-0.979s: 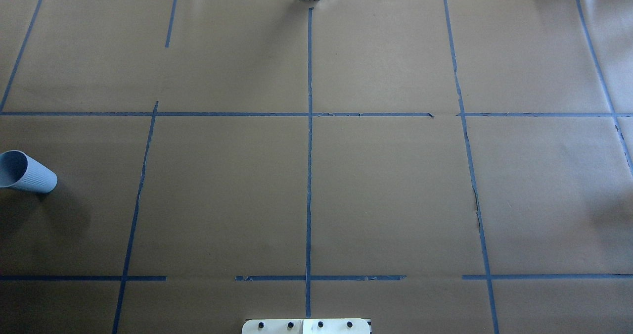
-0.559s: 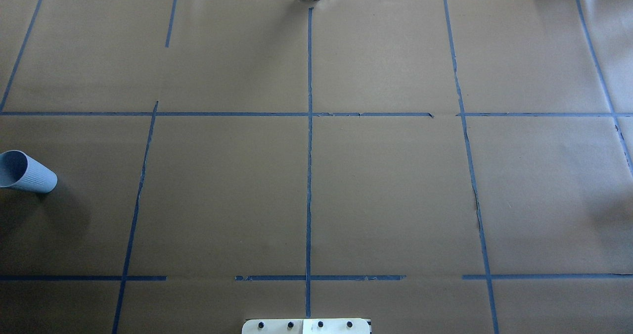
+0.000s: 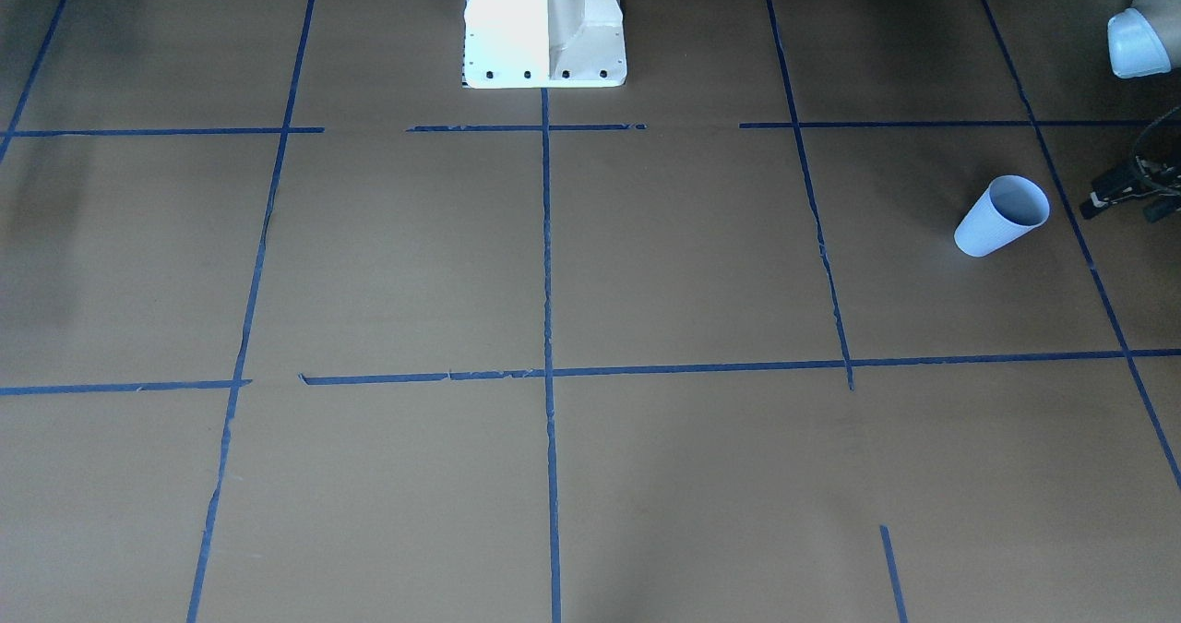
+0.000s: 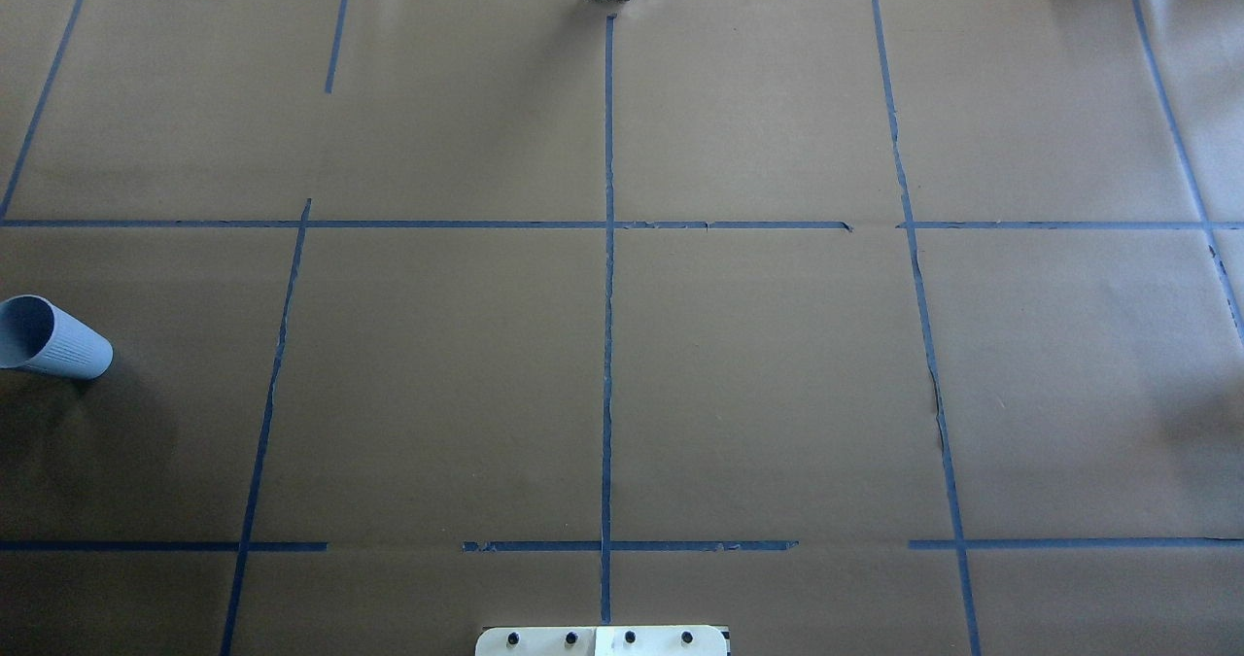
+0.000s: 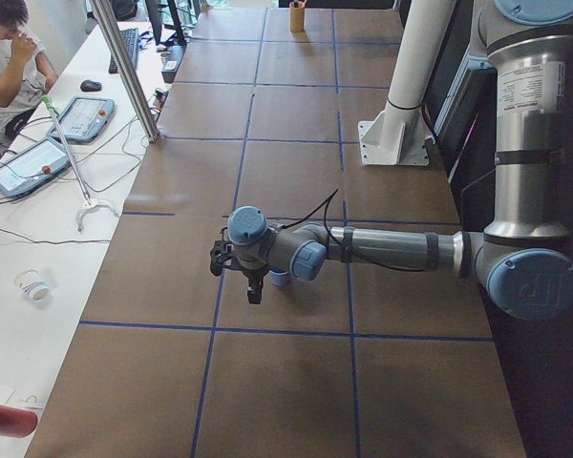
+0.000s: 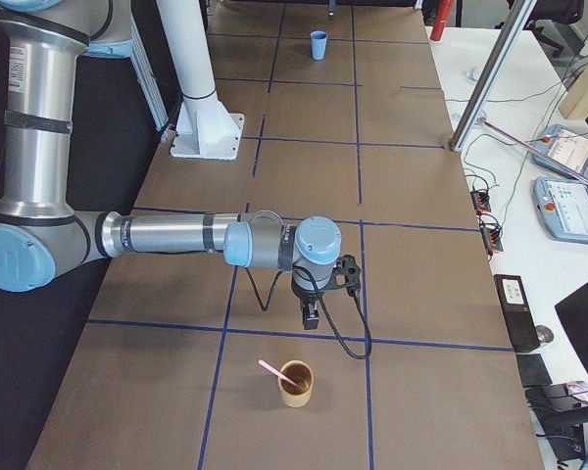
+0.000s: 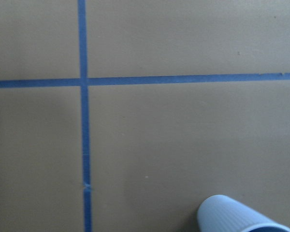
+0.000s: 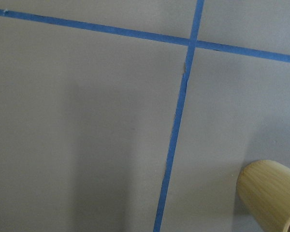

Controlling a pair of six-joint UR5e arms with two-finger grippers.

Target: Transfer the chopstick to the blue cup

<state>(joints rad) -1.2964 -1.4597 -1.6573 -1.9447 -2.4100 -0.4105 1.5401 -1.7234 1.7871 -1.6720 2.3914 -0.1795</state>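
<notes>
A thin pink chopstick point(image 6: 272, 370) leans inside a tan, ribbed bamboo-coloured cup point(image 6: 296, 385) at the robot's right end of the brown paper-covered surface point(image 4: 777, 364). The chopstick's upper end pokes out over the rim on the robot's side. The pale blue ribbed plastic cup point(image 4: 56, 339) stands upright at the opposite, left end, well apart from the tan cup. The 2 cups sit at either end of a grid of blue tape lines point(image 4: 607, 296).

The right end effector point(image 6: 312, 317) hangs over the surface near the tan cup, pointing down and clear of both cup and chopstick. It holds nothing that can be seen, and its fingers are parted wide (only the side camera catches it). Its wrist camera has the tan cup at the lower right corner.

The left end effector point(image 5: 255, 292) points down just beside the blue cup, which is partly hidden behind the wrist in the left side view. Its fingers are parted wide too.

The white robot base point(image 3: 544, 28) stands at the surface's edge between the 2 arms.
</notes>
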